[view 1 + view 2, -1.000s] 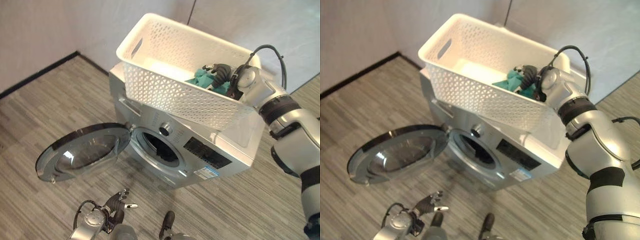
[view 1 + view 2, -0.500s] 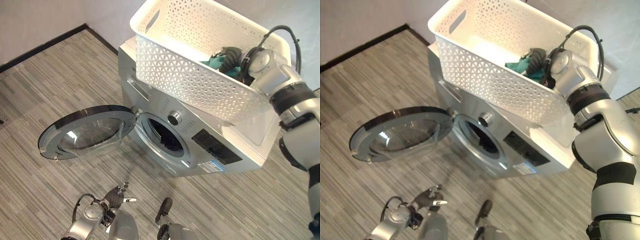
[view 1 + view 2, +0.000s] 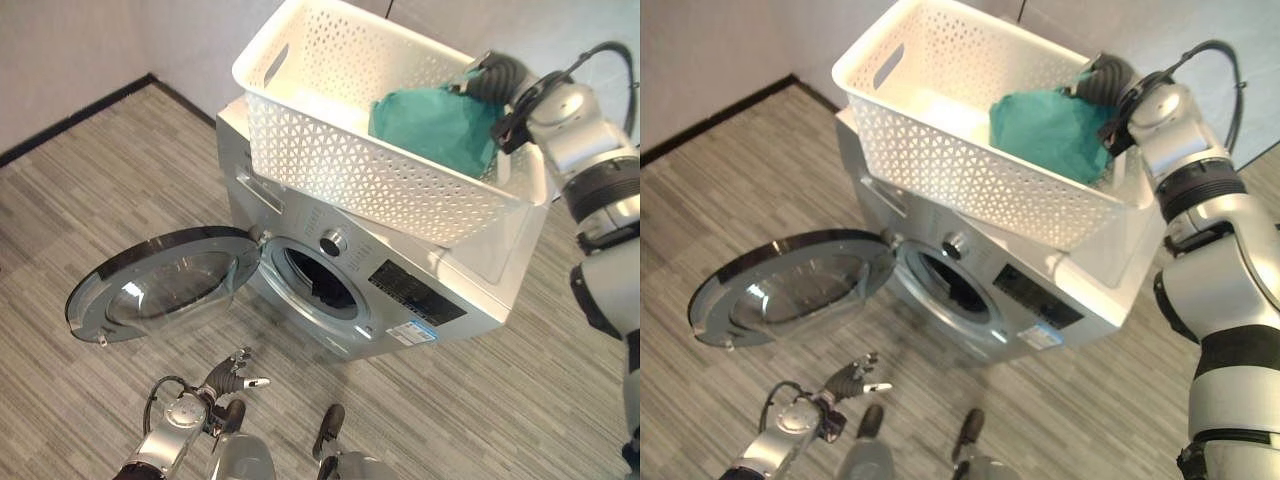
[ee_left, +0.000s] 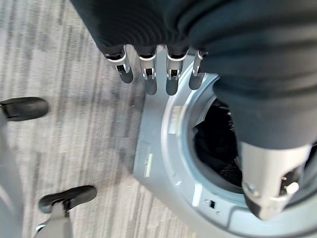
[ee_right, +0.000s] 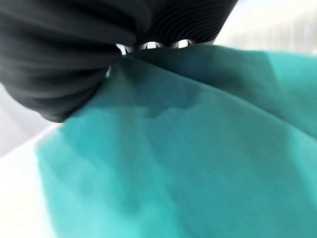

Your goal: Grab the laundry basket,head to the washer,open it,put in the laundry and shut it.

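The white laundry basket [image 3: 380, 150] sits atop the silver washer [image 3: 400, 290], whose round door [image 3: 160, 290] hangs open toward the floor. The right hand [image 3: 490, 78] is at the basket's far corner, its fingers clenched on the teal cloth [image 3: 435, 125] (bunched, partly above the rim). The left hand [image 4: 158, 74] hangs low before the washer, fingers straight and released.

Head stereo pair looks down from above, sharing washer [image 3: 370, 290] and basket [image 3: 970, 130]. Left wrist view close over washer opening; right wrist view pressed against teal cloth [image 5: 198, 158].
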